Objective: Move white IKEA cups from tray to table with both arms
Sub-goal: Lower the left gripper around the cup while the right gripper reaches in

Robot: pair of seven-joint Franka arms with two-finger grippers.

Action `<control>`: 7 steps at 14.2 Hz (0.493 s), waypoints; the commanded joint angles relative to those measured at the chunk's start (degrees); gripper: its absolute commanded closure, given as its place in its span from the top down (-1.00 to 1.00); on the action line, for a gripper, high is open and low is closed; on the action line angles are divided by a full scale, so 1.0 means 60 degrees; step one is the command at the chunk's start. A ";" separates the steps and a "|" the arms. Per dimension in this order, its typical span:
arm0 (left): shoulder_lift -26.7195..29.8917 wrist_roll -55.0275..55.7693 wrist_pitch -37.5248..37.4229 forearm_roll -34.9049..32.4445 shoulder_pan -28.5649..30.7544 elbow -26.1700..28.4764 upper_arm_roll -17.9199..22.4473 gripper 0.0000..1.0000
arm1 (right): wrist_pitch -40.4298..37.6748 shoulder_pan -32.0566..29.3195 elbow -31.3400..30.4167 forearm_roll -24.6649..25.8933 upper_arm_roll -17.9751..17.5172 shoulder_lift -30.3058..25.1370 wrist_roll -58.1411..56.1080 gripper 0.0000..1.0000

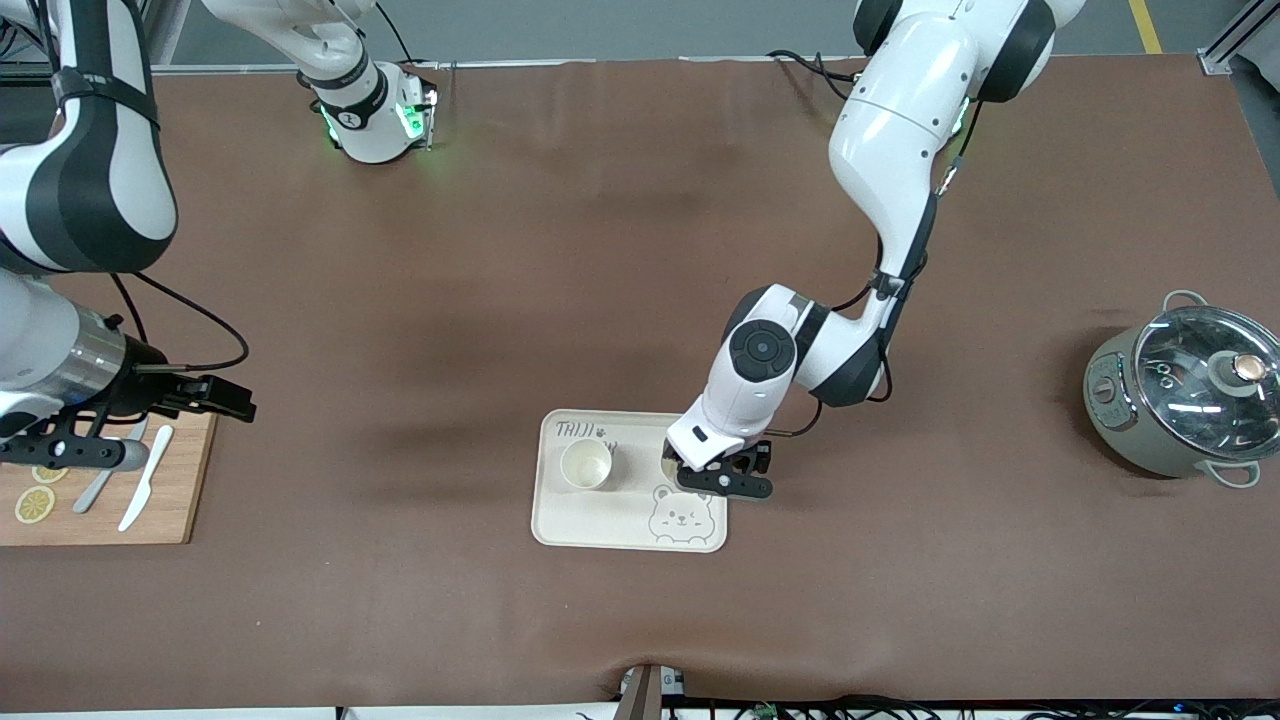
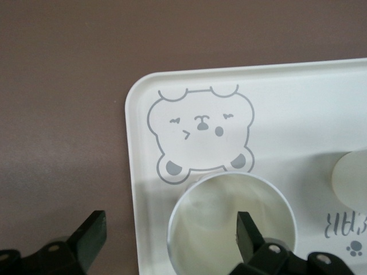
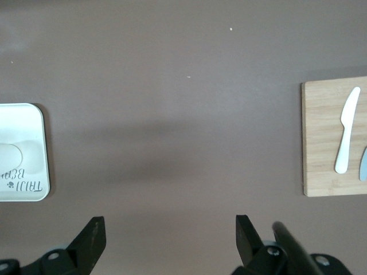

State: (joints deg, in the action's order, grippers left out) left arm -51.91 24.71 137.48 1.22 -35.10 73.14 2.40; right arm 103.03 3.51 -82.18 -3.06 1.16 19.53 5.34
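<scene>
One white cup (image 1: 586,465) stands upright on the cream bear tray (image 1: 625,525), toward the right arm's end of it. The second white cup (image 1: 668,463) stands on the tray beside the bear drawing, mostly hidden under the left gripper (image 1: 722,478). In the left wrist view that cup (image 2: 221,226) sits by the tray's edge (image 2: 133,172). The left gripper (image 2: 170,234) is open: one finger (image 2: 250,236) is inside the cup, the other is over the bare table, neither pressing the wall. The first cup (image 2: 351,179) shows partly. The right gripper (image 1: 228,400) is open and empty high over the bare table between the tray and the cutting board.
A wooden cutting board (image 1: 180,500) with a white knife (image 1: 146,490), a grey knife and lemon slices (image 1: 34,503) lies at the right arm's end. A grey-green lidded pot (image 1: 1185,400) stands at the left arm's end. The right wrist view shows the board (image 3: 324,149) and the tray's corner (image 3: 26,123).
</scene>
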 commanded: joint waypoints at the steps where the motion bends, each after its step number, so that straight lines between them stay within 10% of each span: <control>1: -0.0138 0.0203 0.0041 -0.0116 -0.0156 -0.0267 0.0201 1.00 | 0.0259 0.0250 0.0030 -0.0105 -0.0002 0.0085 0.0572 1.00; 2: -0.0138 0.0218 0.0041 -0.0116 -0.0156 -0.0252 0.0186 0.99 | 0.0318 0.0338 0.0044 -0.0119 -0.0002 0.0143 0.0749 1.00; 4: -0.0035 0.1207 0.0041 -0.0072 -0.0185 -0.0223 0.0171 -0.99 | 0.0435 0.0630 0.0045 -0.0105 -0.0002 0.0231 0.1202 1.00; 7: -0.0020 0.1405 0.0041 -0.0072 -0.0186 -0.0208 0.0157 -1.00 | 0.0743 0.0982 0.0059 -0.0105 -0.0002 0.0464 0.2110 1.00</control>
State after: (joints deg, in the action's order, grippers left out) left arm -52.10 31.60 137.62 1.22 -35.37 72.20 2.45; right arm 106.52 8.10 -82.19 -3.08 1.07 21.24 14.28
